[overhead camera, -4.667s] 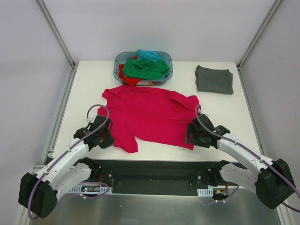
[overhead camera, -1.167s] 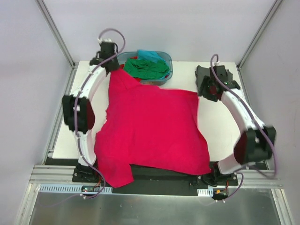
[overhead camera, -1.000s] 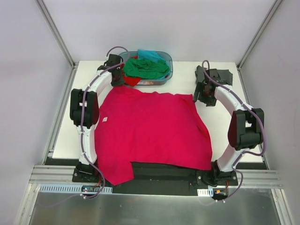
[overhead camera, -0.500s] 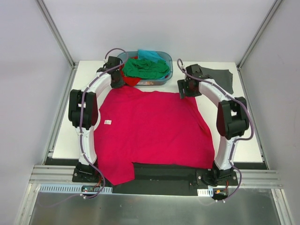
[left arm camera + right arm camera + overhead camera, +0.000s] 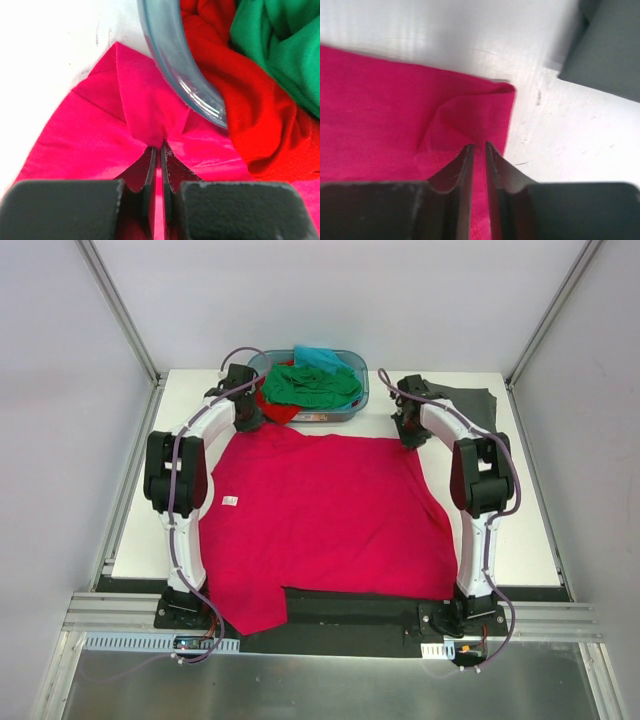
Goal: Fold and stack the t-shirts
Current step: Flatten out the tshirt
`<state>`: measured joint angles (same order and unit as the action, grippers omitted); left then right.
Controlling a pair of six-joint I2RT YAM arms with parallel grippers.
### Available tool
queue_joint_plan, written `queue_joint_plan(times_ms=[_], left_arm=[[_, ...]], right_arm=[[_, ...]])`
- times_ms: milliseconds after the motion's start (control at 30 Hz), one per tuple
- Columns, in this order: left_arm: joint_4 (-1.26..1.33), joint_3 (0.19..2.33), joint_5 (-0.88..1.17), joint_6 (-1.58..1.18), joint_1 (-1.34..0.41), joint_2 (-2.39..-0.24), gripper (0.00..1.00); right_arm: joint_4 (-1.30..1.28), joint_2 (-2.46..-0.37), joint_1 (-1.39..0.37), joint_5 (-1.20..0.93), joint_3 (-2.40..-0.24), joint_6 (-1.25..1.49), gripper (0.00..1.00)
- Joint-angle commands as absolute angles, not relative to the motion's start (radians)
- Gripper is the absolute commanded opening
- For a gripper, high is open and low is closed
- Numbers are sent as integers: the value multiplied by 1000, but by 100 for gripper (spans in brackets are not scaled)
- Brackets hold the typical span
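Note:
A large crimson-pink t-shirt [image 5: 325, 515] lies spread on the table, its near edge hanging over the front and a small white tag [image 5: 230, 501] near its left side. My left gripper [image 5: 249, 418] [image 5: 161, 145] is shut on a pinched fold at the shirt's far left corner, beside the basket. At the far right corner my right gripper [image 5: 410, 437] [image 5: 479, 145] has its jaws drawn in on a ridge of the crimson cloth [image 5: 465, 115]. A folded dark grey t-shirt [image 5: 472, 403] [image 5: 612, 45] lies just right of it.
A blue-green plastic basket [image 5: 363, 382] [image 5: 175, 60] at the back middle holds green [image 5: 310, 385] [image 5: 280, 40], red [image 5: 277, 412] [image 5: 235, 100] and teal [image 5: 318, 355] t-shirts. Both arms arch over the table's sides. Bare white table [image 5: 500, 520] shows right of the crimson shirt.
The crimson shirt has been laid out flat. My right gripper moved toward the back to the shirt's far right corner and its jaws closed from wide open onto the cloth. The left gripper stayed shut.

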<state>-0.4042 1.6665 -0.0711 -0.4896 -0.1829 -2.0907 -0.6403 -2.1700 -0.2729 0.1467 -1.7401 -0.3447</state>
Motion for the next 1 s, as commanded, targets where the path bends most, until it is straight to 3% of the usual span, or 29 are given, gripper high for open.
queue_joint_plan(times_ms=[0, 100, 267, 400, 533, 800, 967], left_arm=[[-396, 1646, -57, -512, -160, -1991, 0], [-393, 1638, -55, -512, -155, -1979, 0], [-391, 1625, -51, -506, -150, -1968, 0], [-388, 1611, -46, -509, -149, -1964, 0], [-379, 1601, -15, -512, -149, -1968, 0], [-374, 1582, -26, -506, -144, -1960, 0], [-370, 1575, -21, -508, -140, -1957, 0]], right_arm=[[-669, -2151, -221, 196, -1779, -334, 7], [-663, -2122, -183, 235, -1764, -321, 1], [-655, -2086, -95, 267, -1747, -314, 4], [-647, -2025, -132, -45, -1712, -411, 44], [-620, -2032, -236, -84, -1703, -469, 61], [-742, -2219, -331, 61, -1914, -479, 63], [-776, -2275, -345, 190, -1953, -474, 54]])
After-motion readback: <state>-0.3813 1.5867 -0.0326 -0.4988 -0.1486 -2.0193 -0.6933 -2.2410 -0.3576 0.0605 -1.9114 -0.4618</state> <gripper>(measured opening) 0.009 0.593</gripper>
